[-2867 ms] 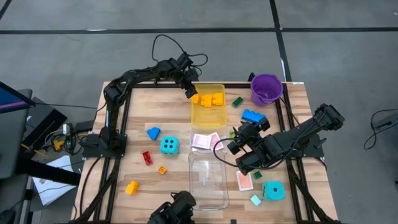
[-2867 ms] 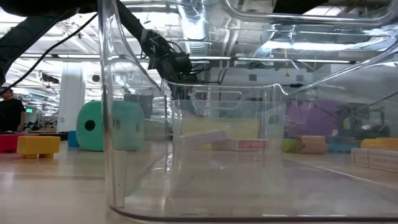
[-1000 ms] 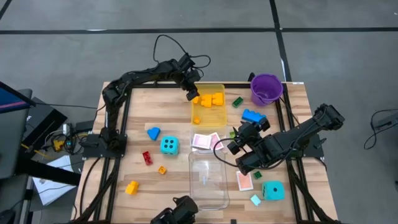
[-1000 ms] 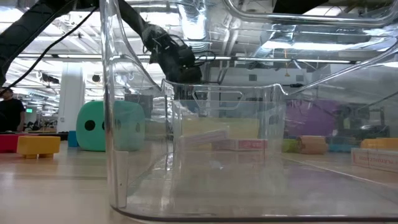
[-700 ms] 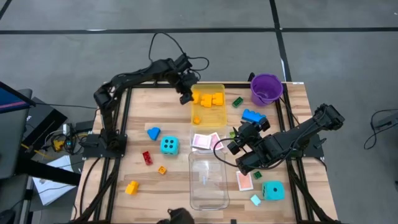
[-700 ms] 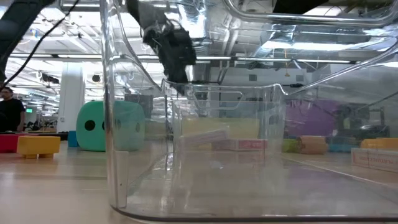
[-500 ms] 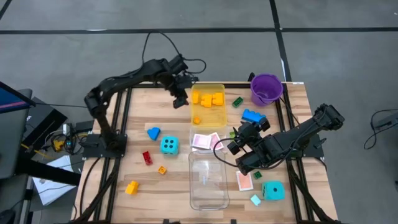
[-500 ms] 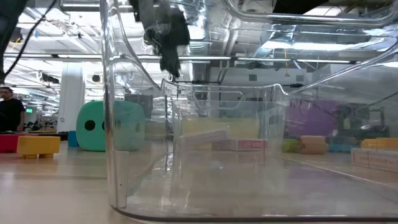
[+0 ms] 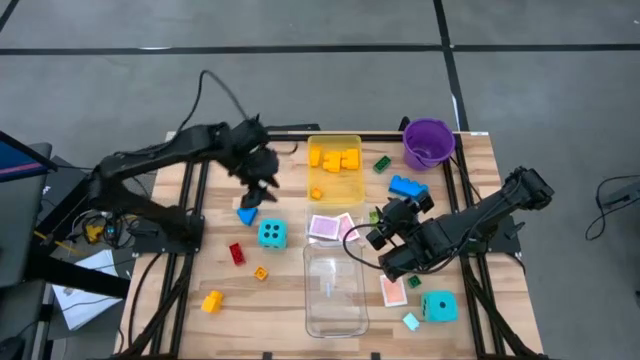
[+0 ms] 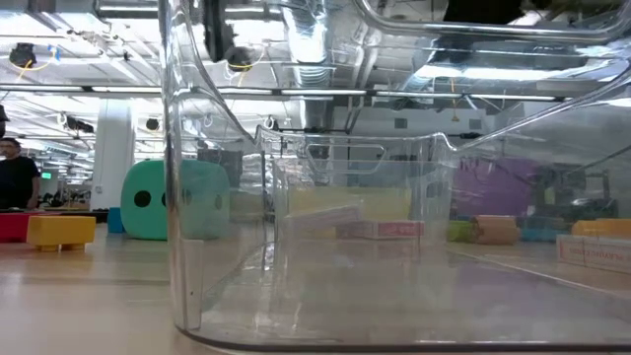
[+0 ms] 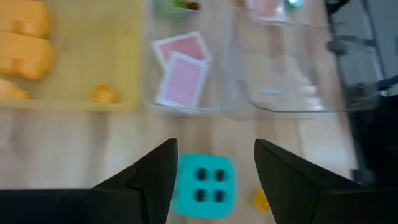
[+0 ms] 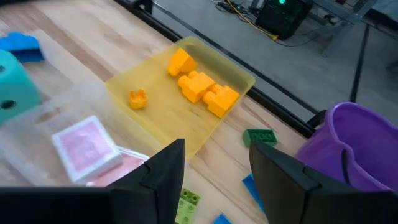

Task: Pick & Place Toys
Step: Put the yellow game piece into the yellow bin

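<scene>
My left gripper (image 9: 254,192) hangs open above the table's left half, over a blue piece (image 9: 246,213) and just far of a cyan die (image 9: 271,234); nothing is between its fingers (image 11: 214,168). The die (image 11: 202,185) shows below them. My right gripper (image 9: 378,232) stands open and empty right of the pink cards (image 9: 330,227); it looks (image 12: 214,168) toward the yellow tray (image 12: 239,74). That tray (image 9: 352,183) holds orange bricks (image 9: 340,158) and a small orange piece (image 9: 317,193). Red (image 9: 237,253), orange (image 9: 261,272) and yellow (image 9: 211,300) bricks lie near left.
A clear tray (image 9: 312,300) lies at the near middle, filling the low view (image 10: 177,197). A purple bucket (image 9: 428,143) stands far right, with a green brick (image 9: 382,163) and a blue brick (image 9: 406,187) by it. Another cyan die (image 9: 438,306) and a card (image 9: 393,290) lie near right.
My left gripper has left the yellow tray's far left corner, risen and swung toward the table's left and near side, ending above the blue piece, still open and empty. The small orange piece stays in the tray. My right arm has kept still.
</scene>
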Motion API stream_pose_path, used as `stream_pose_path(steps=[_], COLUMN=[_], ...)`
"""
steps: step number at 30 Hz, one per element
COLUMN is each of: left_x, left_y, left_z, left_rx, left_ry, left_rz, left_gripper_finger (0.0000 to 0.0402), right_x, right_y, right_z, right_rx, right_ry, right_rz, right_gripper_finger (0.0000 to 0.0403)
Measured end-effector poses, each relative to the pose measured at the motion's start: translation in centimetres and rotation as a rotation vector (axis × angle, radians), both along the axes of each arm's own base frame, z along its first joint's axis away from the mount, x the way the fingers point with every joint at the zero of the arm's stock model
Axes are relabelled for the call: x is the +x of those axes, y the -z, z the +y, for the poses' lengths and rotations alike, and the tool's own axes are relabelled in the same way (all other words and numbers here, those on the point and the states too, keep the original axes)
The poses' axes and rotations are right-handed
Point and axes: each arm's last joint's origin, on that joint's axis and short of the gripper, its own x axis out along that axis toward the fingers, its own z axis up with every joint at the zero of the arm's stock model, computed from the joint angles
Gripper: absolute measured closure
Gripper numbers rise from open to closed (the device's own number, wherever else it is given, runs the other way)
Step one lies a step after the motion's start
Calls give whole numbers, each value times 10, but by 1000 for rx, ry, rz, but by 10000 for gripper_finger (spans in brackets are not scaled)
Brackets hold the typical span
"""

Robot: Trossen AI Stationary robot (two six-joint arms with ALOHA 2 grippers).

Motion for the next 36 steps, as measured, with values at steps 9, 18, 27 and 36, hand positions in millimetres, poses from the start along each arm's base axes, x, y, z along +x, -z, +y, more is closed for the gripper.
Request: stream_pose_path(steps=[9,18,27,36], left_x=[-35,-54,-67,-65], left_y=[32,89,110,109], left_z=[-80,-145,-177,-176], left_rx=[-99,-45,57,112], left_ry=[195,390,431,367], left_rz=[-155,-281,-345,-374], left_gripper_finger=[193,193,193,193], right_x=[4,4,3,3], right_y=[2,-1,-3,-3], right_z=[-9,-5,0,0], right_rx=[16,30,37,37], right_ry=[39,24,5,6], right_rz=[-3,-14,-28,-28], right_gripper_finger=[229,230,230,230])
